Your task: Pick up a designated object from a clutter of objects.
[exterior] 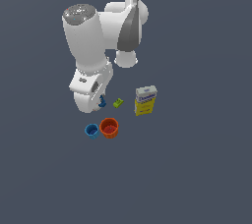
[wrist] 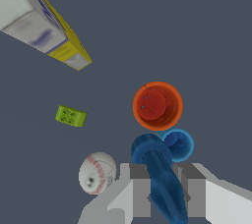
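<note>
The designated object, a small dark blue irregular piece [wrist: 156,161], stands between my gripper's [wrist: 168,191] two grey fingers [wrist: 141,196], which are closed against its sides. In the exterior view it [exterior: 102,102] peeks out beside the white hand [exterior: 90,93], and my gripper [exterior: 100,104] is mostly hidden there. The clutter lies around it: an orange cup [wrist: 157,106] [exterior: 109,127], a smaller light-blue cup [wrist: 179,144] [exterior: 91,130], a white baseball [wrist: 97,172], a tiny green block [wrist: 71,116] [exterior: 117,102] and a yellow-and-white box [wrist: 44,26] [exterior: 145,100].
The clutter rests on a plain dark grey floor [exterior: 197,169]. The baseball is hidden behind the arm in the exterior view. The two cups stand side by side, close to the gripper. The arm's white links [exterior: 88,36] tower over the clutter.
</note>
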Robot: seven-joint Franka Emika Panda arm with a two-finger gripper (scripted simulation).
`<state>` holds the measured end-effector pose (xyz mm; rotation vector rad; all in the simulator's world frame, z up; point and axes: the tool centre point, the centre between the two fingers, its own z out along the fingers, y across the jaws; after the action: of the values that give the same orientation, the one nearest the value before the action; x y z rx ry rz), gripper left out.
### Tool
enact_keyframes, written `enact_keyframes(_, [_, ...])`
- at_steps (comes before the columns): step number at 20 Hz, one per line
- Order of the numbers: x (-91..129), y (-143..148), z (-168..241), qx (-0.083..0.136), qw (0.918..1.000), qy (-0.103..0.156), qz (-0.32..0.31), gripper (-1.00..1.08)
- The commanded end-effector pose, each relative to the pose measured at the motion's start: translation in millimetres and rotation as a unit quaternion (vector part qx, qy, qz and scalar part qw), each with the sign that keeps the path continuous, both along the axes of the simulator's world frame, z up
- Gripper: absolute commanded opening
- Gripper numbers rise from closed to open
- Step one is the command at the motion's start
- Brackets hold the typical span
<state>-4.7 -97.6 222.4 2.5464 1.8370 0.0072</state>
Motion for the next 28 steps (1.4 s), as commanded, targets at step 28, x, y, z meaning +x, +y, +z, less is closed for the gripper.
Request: enact_keyframes(28, [50.5,-67.0,168.0,-0.001,1.0,0.002,0.0,-1.0])
